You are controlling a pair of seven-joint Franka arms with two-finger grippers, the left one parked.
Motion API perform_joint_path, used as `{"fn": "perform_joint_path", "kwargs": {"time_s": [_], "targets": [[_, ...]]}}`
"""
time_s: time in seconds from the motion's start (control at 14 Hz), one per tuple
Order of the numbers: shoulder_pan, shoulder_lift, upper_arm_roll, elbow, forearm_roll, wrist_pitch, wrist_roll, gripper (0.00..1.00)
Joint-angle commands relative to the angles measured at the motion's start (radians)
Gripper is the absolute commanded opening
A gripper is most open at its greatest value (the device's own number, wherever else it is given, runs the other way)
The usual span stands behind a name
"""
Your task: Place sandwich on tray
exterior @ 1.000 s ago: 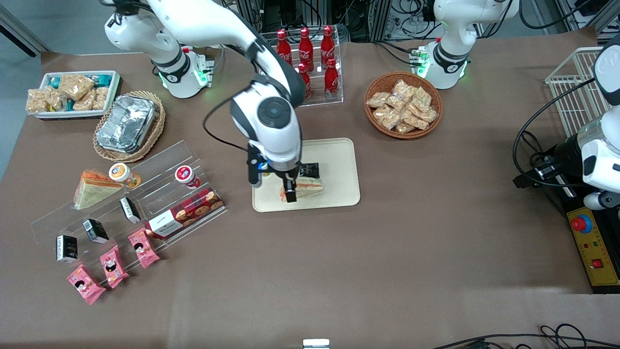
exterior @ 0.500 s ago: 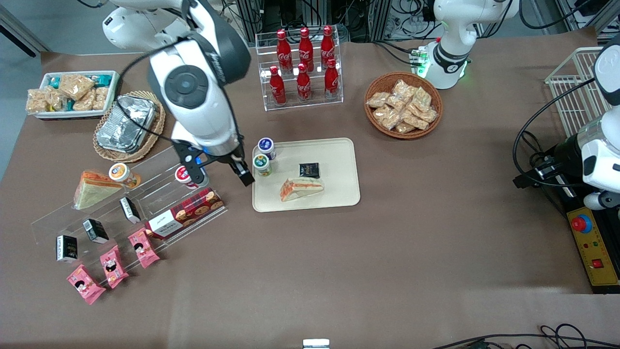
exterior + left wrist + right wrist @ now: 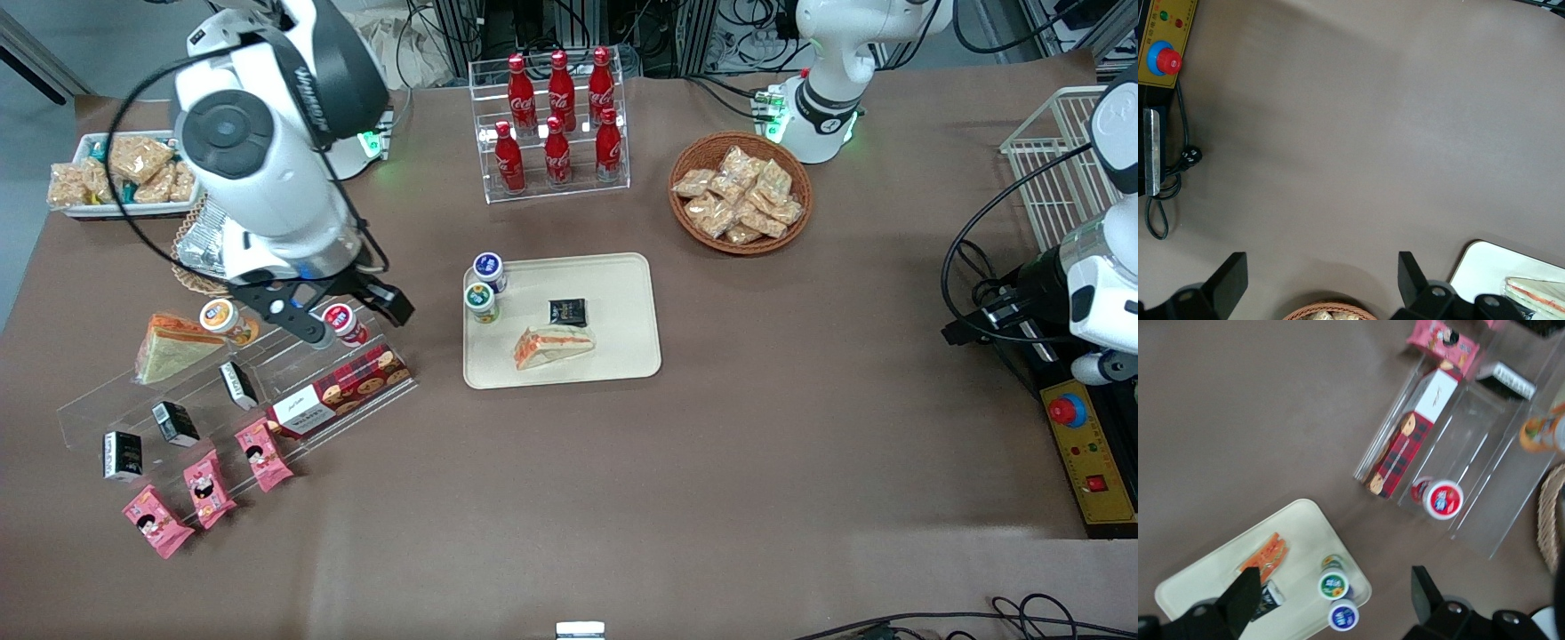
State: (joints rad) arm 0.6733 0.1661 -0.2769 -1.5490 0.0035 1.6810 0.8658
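The sandwich (image 3: 553, 345), a slim wrapped wedge with a red-orange stripe, lies flat on the cream-beige tray (image 3: 622, 302), at the tray's edge nearer the front camera. My right gripper (image 3: 349, 318) is open and empty. It hangs high above the clear acrylic stand (image 3: 293, 356), well away from the tray toward the working arm's end of the table. In the right wrist view the sandwich (image 3: 1265, 557) and tray (image 3: 1298, 533) show beyond the open gripper (image 3: 1335, 597). The left wrist view shows the tray's corner (image 3: 1485, 260) and the sandwich's tip (image 3: 1538, 290).
Two small cups (image 3: 484, 284) and a black packet (image 3: 567, 311) also sit on the tray. The stand holds a stubbier sandwich wedge (image 3: 173, 342), cups, a cookie box (image 3: 342, 389) and small packets. A cola rack (image 3: 556, 124), snack basket (image 3: 740, 191) and foil container (image 3: 209, 249) stand farther back.
My gripper has left its spot low over the sandwich on the tray, risen, and swung toward the working arm's end, above the acrylic stand. The sandwich has stayed on the tray.
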Motion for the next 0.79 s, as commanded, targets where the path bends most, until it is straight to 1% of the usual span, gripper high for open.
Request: {"fn": "perform_joint_path", "kwargs": {"time_s": [0.0, 0.07, 0.21, 0.36, 0.43, 0.57, 0.71], "targets": [[-0.104, -0.056, 0.004, -0.025, -0.019, -0.009, -0.264, 1.00], [-0.165, -0.062, 0.018, -0.025, -0.017, -0.001, -0.334, 1.00], [-0.300, -0.072, 0.088, -0.025, -0.017, -0.004, -0.485, 1.00], [-0.474, -0.074, 0.166, -0.022, -0.017, 0.005, -0.679, 1.00], [-0.526, -0.073, 0.182, -0.017, -0.016, 0.006, -0.726, 1.00], [-0.573, -0.076, 0.186, -0.016, -0.014, 0.003, -0.729, 1.00], [-0.584, -0.080, 0.188, 0.006, -0.017, -0.012, -0.731, 1.00]]}}
